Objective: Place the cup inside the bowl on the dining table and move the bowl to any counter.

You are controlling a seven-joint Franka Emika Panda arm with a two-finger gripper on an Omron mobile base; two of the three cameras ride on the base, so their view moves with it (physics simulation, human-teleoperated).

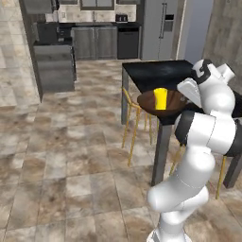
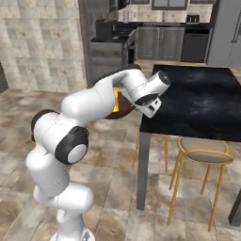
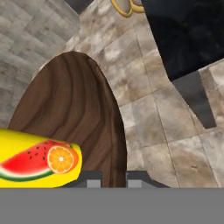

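Bowl point(image 1: 163, 103) off the table's point(image 1: 156, 71) corner now, in the air, yellow cup point(image 1: 160, 98) riding inside; claw point(image 3: 113, 177) pinched on its rim; stiff wood, I'd say light, but that loose cup could tip; keep it level

Home kitchen with dining area, rendered. Evidence: grey cabinets point(image 1: 94, 41) with bar handles under black countertop point(image 2: 141, 24), steel fridge point(image 1: 159, 28), black dishwasher point(image 1: 128, 43), tile backsplash, upper cabinets. Black marble-top dining table point(image 2: 202, 101) with gold-legged stools point(image 2: 204, 155). Stone-tile floor point(image 1: 56, 156) throughout.
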